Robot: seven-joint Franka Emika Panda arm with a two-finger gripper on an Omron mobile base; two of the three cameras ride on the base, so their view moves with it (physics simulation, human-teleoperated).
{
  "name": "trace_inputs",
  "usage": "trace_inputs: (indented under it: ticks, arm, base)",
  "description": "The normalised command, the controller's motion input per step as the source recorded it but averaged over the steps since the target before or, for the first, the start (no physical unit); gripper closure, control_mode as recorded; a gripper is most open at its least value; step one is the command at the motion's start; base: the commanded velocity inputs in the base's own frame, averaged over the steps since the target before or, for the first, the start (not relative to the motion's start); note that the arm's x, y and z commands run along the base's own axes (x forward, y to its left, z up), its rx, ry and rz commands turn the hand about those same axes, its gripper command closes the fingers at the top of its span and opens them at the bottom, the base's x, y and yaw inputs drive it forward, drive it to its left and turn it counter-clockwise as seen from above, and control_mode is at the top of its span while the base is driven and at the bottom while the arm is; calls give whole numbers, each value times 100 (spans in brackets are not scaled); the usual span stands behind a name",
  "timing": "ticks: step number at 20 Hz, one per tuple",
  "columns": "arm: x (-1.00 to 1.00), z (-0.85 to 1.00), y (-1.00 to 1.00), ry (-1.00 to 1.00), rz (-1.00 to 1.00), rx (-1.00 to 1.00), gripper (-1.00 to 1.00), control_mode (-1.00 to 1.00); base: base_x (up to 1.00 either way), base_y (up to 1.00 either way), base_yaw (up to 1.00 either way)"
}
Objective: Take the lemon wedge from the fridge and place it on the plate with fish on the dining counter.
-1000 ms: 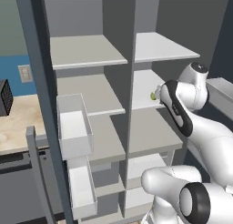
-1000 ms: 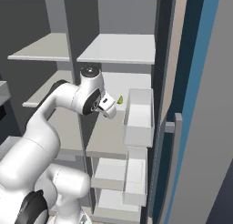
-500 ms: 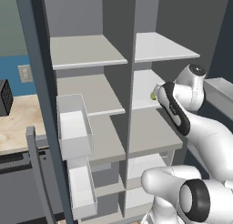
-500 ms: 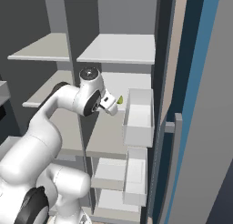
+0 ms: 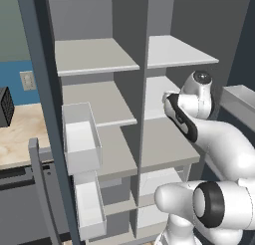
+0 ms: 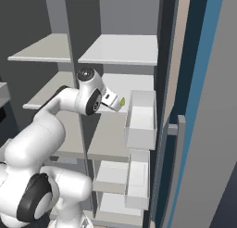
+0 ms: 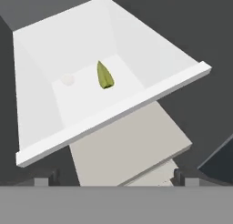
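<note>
Lemon wedge first: in the hand view we've got it lying flat on a white shelf inside the fridge, roughly mid-shelf and a bit toward the back wall, with a faint round mark on the shelf just beside it. Nothing stands between us and the wedge except the shelf's front lip, which cuts across the view below it. The gripper is spread wide with nothing between its tips; we just catch the two dark tips at the bottom, well apart.

From the left base view, the fridge stands open in front of us, light grey shelves split by a centre divider. Two door bins hang on the left door, one above the other. Our own arm reaches into the right half at the middle shelf and blocks that spot, so we can't make out the wedge or the fingers here. A wooden worktop with a dark object cut off at the picture's edge sits to the left.

In the right base view, the wedge shows as a tiny yellow-green speck at the middle shelf's right end, just past the hand. A bin on the right door sits just beside it. The wedge is too small to tell whether the hand touches it.
</note>
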Motion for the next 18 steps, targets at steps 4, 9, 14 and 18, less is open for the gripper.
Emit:
trace_inputs:
  ticks: [4,9,14,18]
  arm:
    - [3,1,-22,0,8,-9,-100,-100]
    - [12,0,0,6,2,-5,-100,-100]
    - [42,0,-9,16,1,1,-100,-100]
    - [15,0,0,10,0,0,-100,-100]
  base:
    - [0,0,0]
    - [0,0,0]
    - [0,0,0]
    - [0,0,0]
